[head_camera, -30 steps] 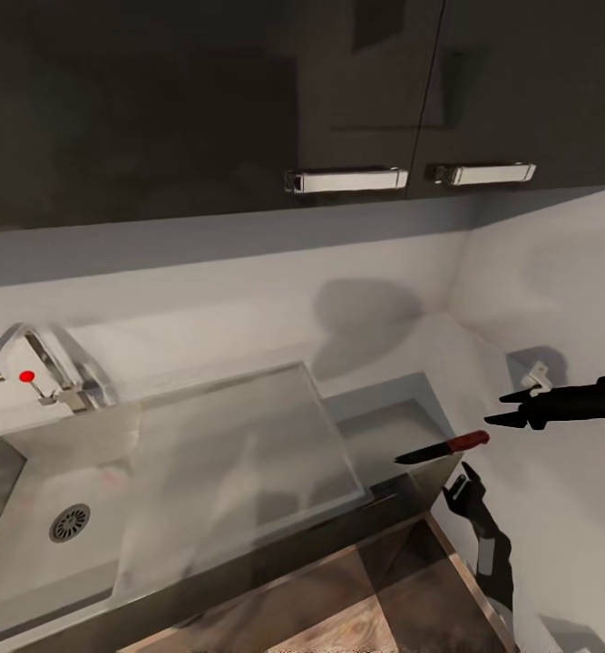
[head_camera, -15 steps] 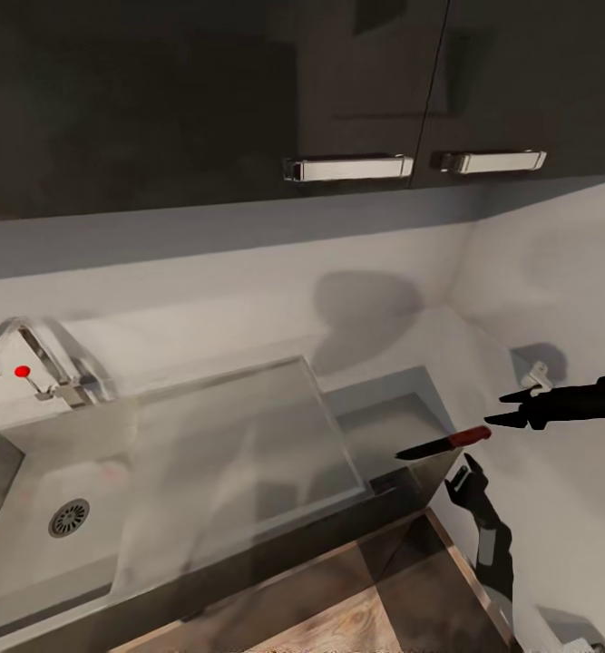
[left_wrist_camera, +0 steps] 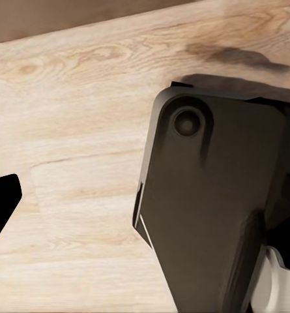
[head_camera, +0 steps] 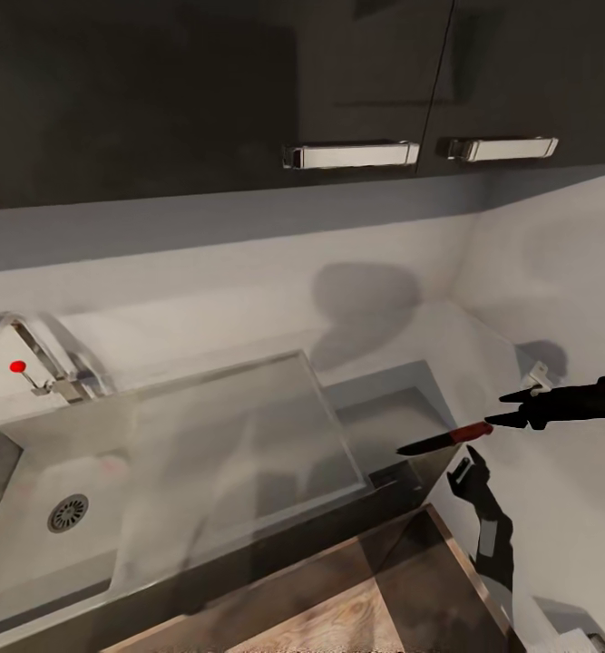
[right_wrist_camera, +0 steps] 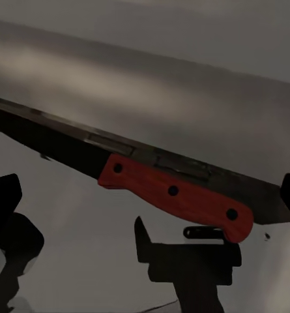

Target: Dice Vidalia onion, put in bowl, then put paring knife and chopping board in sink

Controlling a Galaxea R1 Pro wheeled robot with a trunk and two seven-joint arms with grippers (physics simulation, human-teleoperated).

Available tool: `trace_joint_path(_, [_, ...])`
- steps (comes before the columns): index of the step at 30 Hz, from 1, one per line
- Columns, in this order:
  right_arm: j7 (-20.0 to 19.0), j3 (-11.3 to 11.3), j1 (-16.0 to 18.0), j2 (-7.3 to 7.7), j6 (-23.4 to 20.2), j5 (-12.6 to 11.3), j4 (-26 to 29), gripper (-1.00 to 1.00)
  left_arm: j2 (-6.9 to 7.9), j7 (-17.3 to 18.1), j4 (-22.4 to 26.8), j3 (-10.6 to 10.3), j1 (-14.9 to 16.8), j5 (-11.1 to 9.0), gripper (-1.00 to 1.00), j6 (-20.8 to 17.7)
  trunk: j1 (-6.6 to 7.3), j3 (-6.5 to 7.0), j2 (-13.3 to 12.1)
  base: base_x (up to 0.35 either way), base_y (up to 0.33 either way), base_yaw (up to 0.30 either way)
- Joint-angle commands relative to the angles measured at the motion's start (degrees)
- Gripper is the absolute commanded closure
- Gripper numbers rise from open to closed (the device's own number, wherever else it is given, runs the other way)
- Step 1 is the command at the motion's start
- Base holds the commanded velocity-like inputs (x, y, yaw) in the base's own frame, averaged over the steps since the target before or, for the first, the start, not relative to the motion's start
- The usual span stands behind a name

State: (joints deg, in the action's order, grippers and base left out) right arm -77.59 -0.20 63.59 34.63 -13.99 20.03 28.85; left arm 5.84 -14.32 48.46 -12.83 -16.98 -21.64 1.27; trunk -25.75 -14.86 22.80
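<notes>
Since a second ago the whole head view has tilted a little: the cabinet handles sit higher and the faucet has slid toward the left edge, which is the camera moving, and the paring knife [head_camera: 444, 441] shifts up a little with the scene, toward the right gripper. It lies at the right end of the sink's front edge, dark blade pointing toward the sink [head_camera: 157, 472] and reddish handle toward the right gripper [head_camera: 500, 407]. That gripper's two fingers are spread apart, with the lower fingertip close to the end of the handle; no grip on it is visible. In the right wrist view the knife [right_wrist_camera: 174, 192] lies slantwise with three rivets in its red handle. The left gripper [head_camera: 466, 470] is over a wooden surface, whether parted or closed I cannot tell. A grey faucet [head_camera: 30, 354] stands behind the sink, under dark cabinets [head_camera: 248, 91].
</notes>
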Motion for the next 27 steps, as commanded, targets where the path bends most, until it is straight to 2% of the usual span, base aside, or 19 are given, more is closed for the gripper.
trace_joint_path(1, [-0.3, 0.0, 0.0, 0.00, -0.6, 0.2, 0.1, -1.00, 0.01, -0.5, 0.1, -0.4, 0.0, -0.6, -1.00, 0.1, -0.03, -0.20, 0.1, 0.000, 0.000, 0.000])
trace_joint_path(7, [-0.4, 0.0, 0.0, 0.00, -0.2, 0.1, 0.1, -1.00, -0.59, -0.4, -0.1, -0.4, 0.0, -0.6, -1.00, 0.1, -0.03, -0.77, 0.1, 0.000, 0.000, 0.000])
trace_joint_path(27, [-0.3, 0.0, 0.0, -0.06, 3.0, 0.1, 0.1, -1.00, -0.66, -0.4, -0.7, -0.4, 0.0, -0.5, -1.00, 0.1, -0.03, -2.67, 0.1, 0.000, 0.000, 0.000])
